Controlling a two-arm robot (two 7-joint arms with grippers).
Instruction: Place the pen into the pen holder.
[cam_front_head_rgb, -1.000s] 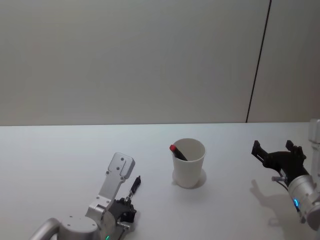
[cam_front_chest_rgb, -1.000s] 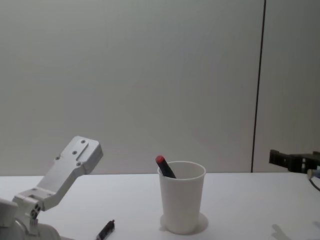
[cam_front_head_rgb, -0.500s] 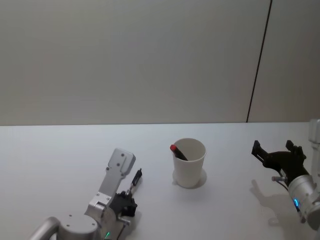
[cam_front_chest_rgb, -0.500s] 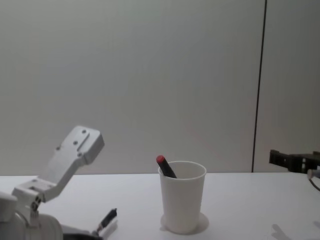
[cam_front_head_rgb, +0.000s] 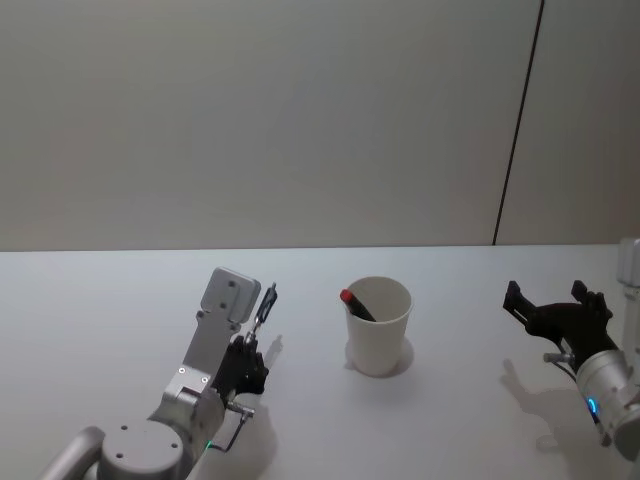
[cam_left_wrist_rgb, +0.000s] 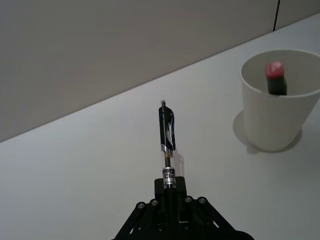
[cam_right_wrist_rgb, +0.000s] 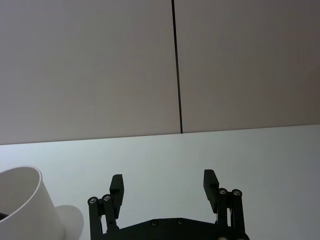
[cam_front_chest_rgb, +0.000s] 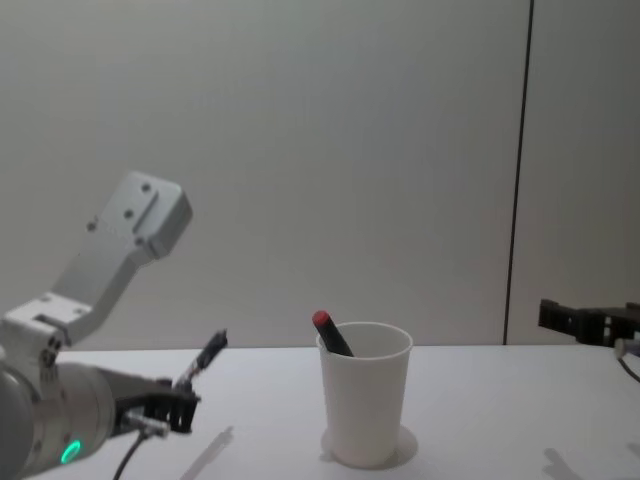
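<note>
HEAD VIEW: Left end effector (cam_front_head_rgb: 250, 348), low on the robot's left side of the desk (cam_front_head_rgb: 100, 320), is clenched on the lower end of the pen (cam_front_head_rgb: 265, 303). Pen is tilted, free end pointing up and away from the robot. It sits left of the cup (cam_front_head_rgb: 379, 330), near it but apart. White cup stands upright at mid-desk w/ a dark marker (cam_front_head_rgb: 352, 302), red cap up, leaning on the rim's left side. Right end effector (cam_front_head_rgb: 547, 296) hangs above the desk's right side, well apart from the cup, fingers spread, nothing between them

LEFT WRIST VIEW: Pen (cam_left_wrist_rgb: 167, 135) sticks straight out from the end effector (cam_left_wrist_rgb: 169, 187), gripped at the clear barrel end; black clip section is at the far end. Pen's shadow falls on the desk (cam_left_wrist_rgb: 75, 165) just beside it. Cup (cam_left_wrist_rgb: 275, 120) stands off to one side, not touching the pen, marker (cam_left_wrist_rgb: 275, 77) against the rim

RIGHT WRIST VIEW: Right end effector (cam_right_wrist_rgb: 163, 179) is released, the 2 black fingers wide apart and empty over bare desk (cam_right_wrist_rgb: 250, 150). Part of the cup (cam_right_wrist_rgb: 25, 205) shows at the edge. Grey wall (cam_right_wrist_rgb: 90, 65) behind

CHEST VIEW: Left end effector (cam_front_chest_rgb: 175, 400) holds the pen (cam_front_chest_rgb: 202, 357) clear of the desk (cam_front_chest_rgb: 480, 420), slanting up toward the cup (cam_front_chest_rgb: 365, 400), tip short of the rim and at about rim height. Marker (cam_front_chest_rgb: 328, 332) pokes above the rim on the left. Right end effector (cam_front_chest_rgb: 560, 318) comes in from the right edge, at about rim height, apart from the cup
</note>
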